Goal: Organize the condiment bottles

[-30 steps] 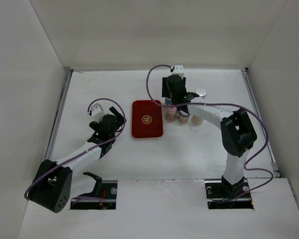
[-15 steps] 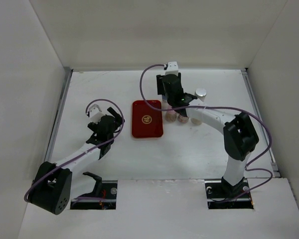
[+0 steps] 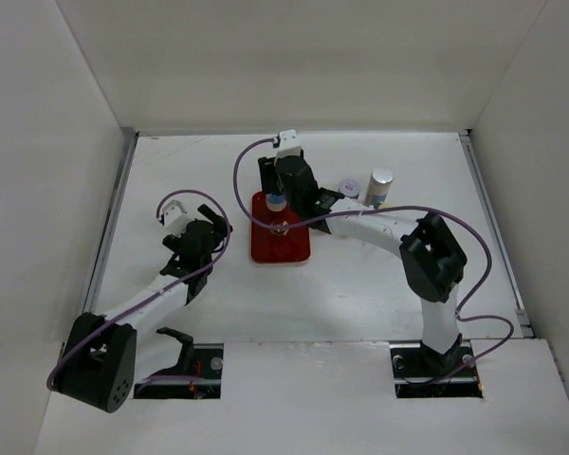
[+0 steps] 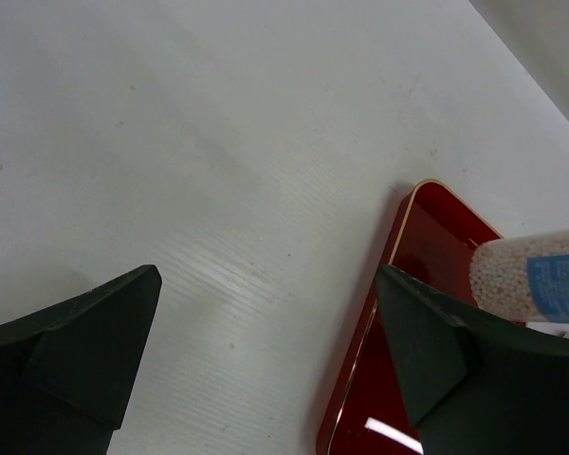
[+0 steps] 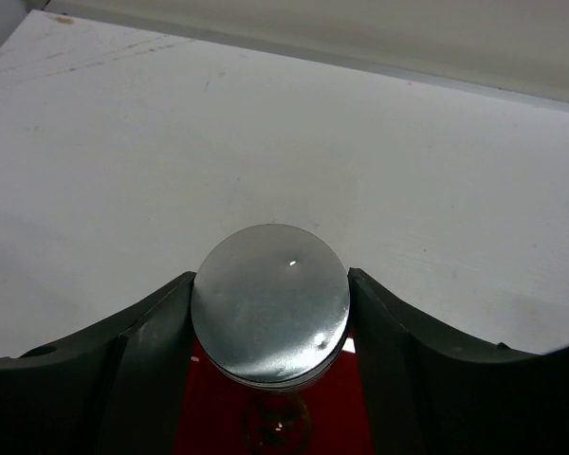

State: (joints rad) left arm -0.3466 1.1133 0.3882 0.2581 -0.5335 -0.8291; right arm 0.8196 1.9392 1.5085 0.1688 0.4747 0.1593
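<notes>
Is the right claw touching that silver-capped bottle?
Touching. In the right wrist view, the right gripper presses against both sides of the silver-capped bottle, no gap.

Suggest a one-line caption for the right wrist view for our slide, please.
Right hand grips a silver-capped bottle over the red tray.

The held bottle (image 3: 277, 201) (image 3: 278, 207) sits in the right tool over the far end of the tray (image 3: 286, 248). A short bottle (image 3: 348, 190) and a tall bottle (image 3: 380, 186) stand right of the tray; the left tool (image 3: 218, 223) hangs left of it.
</notes>
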